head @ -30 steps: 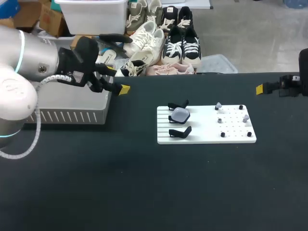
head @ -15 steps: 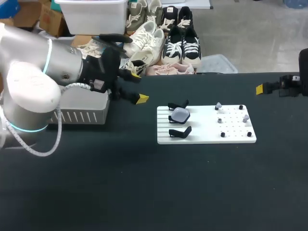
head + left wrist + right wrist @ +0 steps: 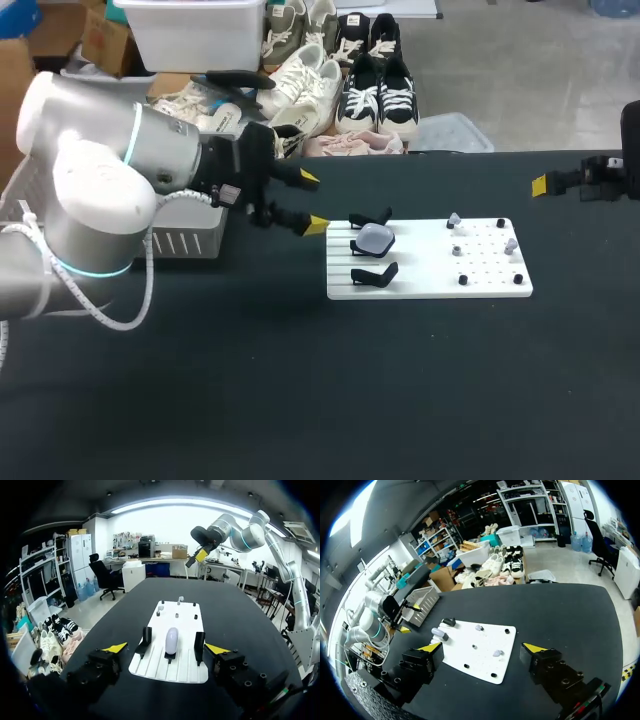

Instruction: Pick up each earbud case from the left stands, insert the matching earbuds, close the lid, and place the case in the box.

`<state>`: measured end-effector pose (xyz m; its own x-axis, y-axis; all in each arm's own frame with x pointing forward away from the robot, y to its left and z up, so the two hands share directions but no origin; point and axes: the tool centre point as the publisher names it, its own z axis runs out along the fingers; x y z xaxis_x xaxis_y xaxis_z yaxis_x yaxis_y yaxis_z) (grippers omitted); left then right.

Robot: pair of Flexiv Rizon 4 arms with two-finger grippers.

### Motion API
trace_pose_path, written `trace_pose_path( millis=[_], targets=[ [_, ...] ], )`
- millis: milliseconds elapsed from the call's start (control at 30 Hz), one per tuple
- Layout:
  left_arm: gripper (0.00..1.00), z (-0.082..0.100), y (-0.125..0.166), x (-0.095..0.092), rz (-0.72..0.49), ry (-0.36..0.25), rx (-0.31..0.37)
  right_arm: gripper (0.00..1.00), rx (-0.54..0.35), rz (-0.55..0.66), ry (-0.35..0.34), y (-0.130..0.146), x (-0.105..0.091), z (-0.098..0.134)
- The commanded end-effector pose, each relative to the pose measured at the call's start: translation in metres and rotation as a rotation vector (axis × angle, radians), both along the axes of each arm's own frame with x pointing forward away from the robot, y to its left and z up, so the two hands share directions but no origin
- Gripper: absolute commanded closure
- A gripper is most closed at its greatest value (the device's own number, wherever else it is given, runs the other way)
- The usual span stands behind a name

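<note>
Two yellow-tipped pincers over a black tabletop (image 3: 300, 380), both spread wide and gripping nothing. Left pincer (image 3: 312, 203), at the end of the left arm (image 3: 110, 190), hanging just beside the left short edge of a white board (image 3: 420, 282) and apart from everything on it. Pale, translucent earbud case (image 3: 374, 238) resting on the middle stand at that end of the board, lid shut as far as can be told, flanked by one black stand (image 3: 370, 218) behind it and another black stand (image 3: 375, 274) in front. From the left wrist, case straight ahead of the pincer and in line with the gap between its fingers, with the board running away beyond it. At the board's right end, among small black pegs, one pale earbud (image 3: 454, 220) near the back edge and a second pale earbud (image 3: 511, 245) nearer the right edge. Grey slatted box (image 3: 185, 240) at the tabletop's left, partly hidden behind the left arm, well apart from the board. Right pincer (image 3: 541, 185) at the tabletop's back right, well apart from the board; from its own wrist, fingers clearly separated, board lying ahead of them.
</note>
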<state>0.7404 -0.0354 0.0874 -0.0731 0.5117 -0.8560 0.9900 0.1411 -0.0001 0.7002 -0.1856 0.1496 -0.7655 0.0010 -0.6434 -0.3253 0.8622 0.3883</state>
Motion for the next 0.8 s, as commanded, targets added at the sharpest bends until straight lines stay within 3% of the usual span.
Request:
trace_pose_path(
  millis=[33, 400, 800],
  targets=[
    [0.0, -0.009, -0.008, 0.006, -0.025, 0.016, -0.008, 0.0, 0.002, 0.003, 0.001, -0.001, 0.001, 0.0],
    [0.01, -0.035, -0.024, -0.006, -0.09, 0.016, -0.015, 0.0, 0.002, 0.003, 0.001, -0.001, 0.001, 0.0],
    [0.22, -0.052, -0.041, -0.002, -0.125, 0.018, -0.031, 0.0, 0.002, 0.003, 0.001, -0.001, 0.001, 0.0]
  ],
)
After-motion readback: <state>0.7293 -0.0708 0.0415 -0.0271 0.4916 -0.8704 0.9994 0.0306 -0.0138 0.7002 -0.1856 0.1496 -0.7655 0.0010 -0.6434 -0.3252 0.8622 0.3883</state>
